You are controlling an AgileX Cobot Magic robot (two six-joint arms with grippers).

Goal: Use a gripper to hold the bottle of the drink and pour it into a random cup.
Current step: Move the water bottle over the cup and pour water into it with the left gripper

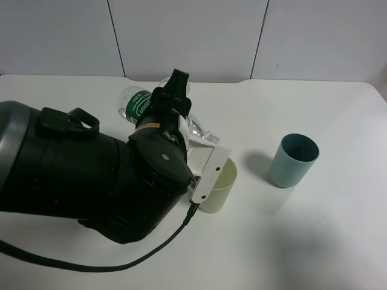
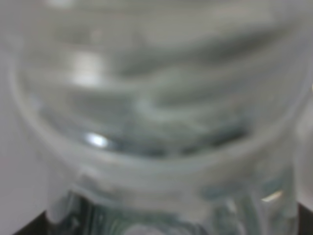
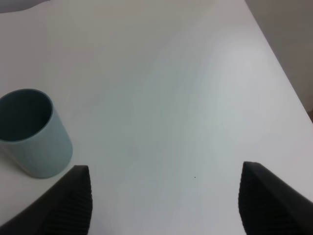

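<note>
Exterior high view: above the white counter (image 1: 338, 241), a bulky black arm (image 1: 91, 181) ends in the left claw (image 1: 174, 90), clamped on the bottle (image 1: 140, 104), which is tipped sideways with its neck toward the pale yellow-green cup (image 1: 219, 192). The right claw (image 3: 168, 205) is spread wide near a teal cup (image 1: 294, 160).

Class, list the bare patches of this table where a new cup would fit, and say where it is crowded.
Bare: the table behind the teal cup, and the near right corner. Crowded: around the yellow-green cup, where the left hand tilts the bottle.
</note>
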